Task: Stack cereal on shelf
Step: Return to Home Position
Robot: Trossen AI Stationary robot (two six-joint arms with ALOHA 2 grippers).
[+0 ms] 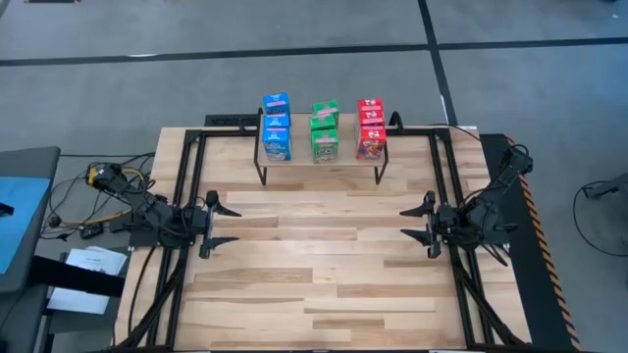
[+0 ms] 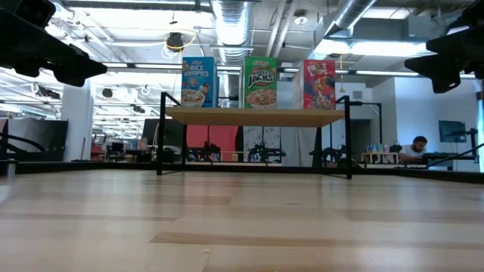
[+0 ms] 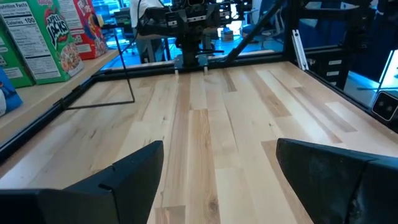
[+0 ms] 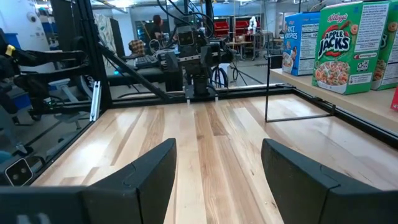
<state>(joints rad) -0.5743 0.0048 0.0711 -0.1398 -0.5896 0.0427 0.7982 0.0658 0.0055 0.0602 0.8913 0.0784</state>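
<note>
- Left end effector [image 1: 226, 226] hangs beside the left edge of the bench [image 1: 324, 284], about halfway along it. Its fingers are spread wide with nothing between them.
- Right end effector [image 1: 414, 224] mirrors it beside the right edge, partly open and empty. The two point inward at each other, well apart from the cereal.
- All the cereal in view stands on the shelf [image 2: 257, 116], which sits at the middle of the bench's far edge. The blue boxes [image 1: 277, 127] are toward the shelf's left end, the green boxes [image 1: 325, 130] are in the middle, and the red boxes [image 1: 370, 128] are toward the right end. None lies on the bench itself.
- Handling, as a judgement: these are thin cardboard cartons, likely very light. They are stiff enough to hold shape but easy to dent or crush under a hard squeeze. The printed faces look smooth and may slip.
- The safest hold would be across the two narrow side panels at about mid-height, with gentle pressure. Each colour's boxes stand close behind one another, so only the outermost box of a row offers clear finger room.
- Every box is upright with its long axis vertical. The printed fronts face the bench's near edge, as the low view shows. Each colour forms a file running from the shelf's front edge to its back edge.
</note>
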